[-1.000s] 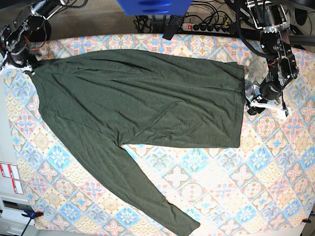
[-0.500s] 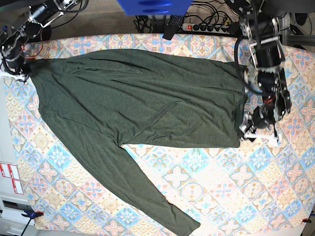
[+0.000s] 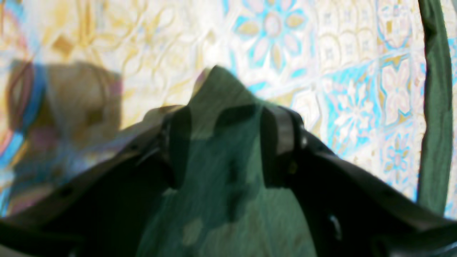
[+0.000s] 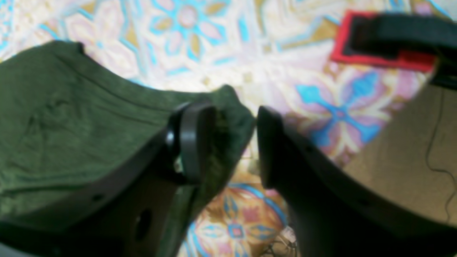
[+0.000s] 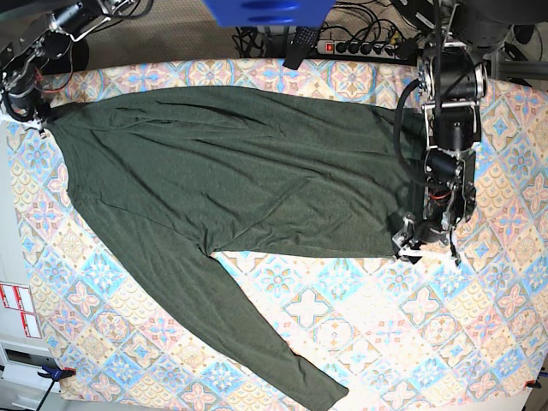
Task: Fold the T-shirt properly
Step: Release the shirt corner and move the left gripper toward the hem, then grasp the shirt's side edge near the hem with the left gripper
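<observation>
The dark olive-green T-shirt (image 5: pixel 248 180) lies spread flat on the patterned table cloth, one long sleeve (image 5: pixel 257 334) running to the front edge. My left gripper (image 5: pixel 424 244) is at the shirt's lower right corner. In the left wrist view its jaws stand apart (image 3: pixel 225 142) with a peak of green fabric (image 3: pixel 221 92) between them. My right gripper (image 5: pixel 26 107) is at the shirt's far left corner. In the right wrist view it is open (image 4: pixel 232 142), with the fabric corner (image 4: pixel 228 103) against one finger (image 4: pixel 192 139).
The floral cloth (image 5: pixel 385 342) covers the whole table. A power strip and cables (image 5: pixel 360 44) lie behind the back edge, and a blue object (image 5: pixel 265 10) hangs above it. A red and black patch (image 4: pixel 378 46) shows near the right gripper.
My left arm has moved down the shirt's right edge to its lower corner, and the hem there has shifted slightly inward. My right gripper has drifted a little up at the left corner.
</observation>
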Controlling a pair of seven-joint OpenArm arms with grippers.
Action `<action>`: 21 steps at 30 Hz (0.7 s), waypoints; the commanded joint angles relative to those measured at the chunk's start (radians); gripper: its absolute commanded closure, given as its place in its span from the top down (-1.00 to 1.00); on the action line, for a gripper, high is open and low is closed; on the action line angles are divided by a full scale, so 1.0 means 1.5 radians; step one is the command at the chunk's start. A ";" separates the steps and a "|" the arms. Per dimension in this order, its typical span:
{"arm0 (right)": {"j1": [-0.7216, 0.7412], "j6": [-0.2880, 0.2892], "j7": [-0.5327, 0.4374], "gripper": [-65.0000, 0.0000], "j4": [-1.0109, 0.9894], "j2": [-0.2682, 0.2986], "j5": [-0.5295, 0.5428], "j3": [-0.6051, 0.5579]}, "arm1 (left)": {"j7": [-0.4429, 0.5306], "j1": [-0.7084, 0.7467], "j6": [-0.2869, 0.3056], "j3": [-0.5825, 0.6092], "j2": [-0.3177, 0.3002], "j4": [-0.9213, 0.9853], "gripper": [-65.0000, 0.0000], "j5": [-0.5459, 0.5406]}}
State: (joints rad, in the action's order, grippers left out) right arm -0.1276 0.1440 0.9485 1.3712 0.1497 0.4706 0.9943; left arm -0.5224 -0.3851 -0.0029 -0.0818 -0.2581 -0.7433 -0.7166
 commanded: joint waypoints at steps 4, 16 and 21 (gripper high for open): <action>0.007 0.003 -0.012 -0.30 0.034 0.017 0.007 0.003 | 0.018 -0.015 0.000 0.012 0.005 0.013 -0.04 -0.005; 0.007 0.003 -0.011 -0.30 0.037 0.017 0.007 0.000 | 0.018 0.002 0.000 0.011 -0.021 -0.044 -0.04 -0.010; 0.008 0.003 -0.011 -0.30 0.037 0.017 0.007 -0.001 | 0.019 0.005 0.000 0.011 -0.037 -0.060 -0.04 -0.010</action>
State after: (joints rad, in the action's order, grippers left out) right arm -0.1200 0.1452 0.9470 1.4075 0.1532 0.4713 0.9909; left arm -0.5106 -0.3496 -0.0113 -0.0624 -0.2993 -0.8120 -0.7261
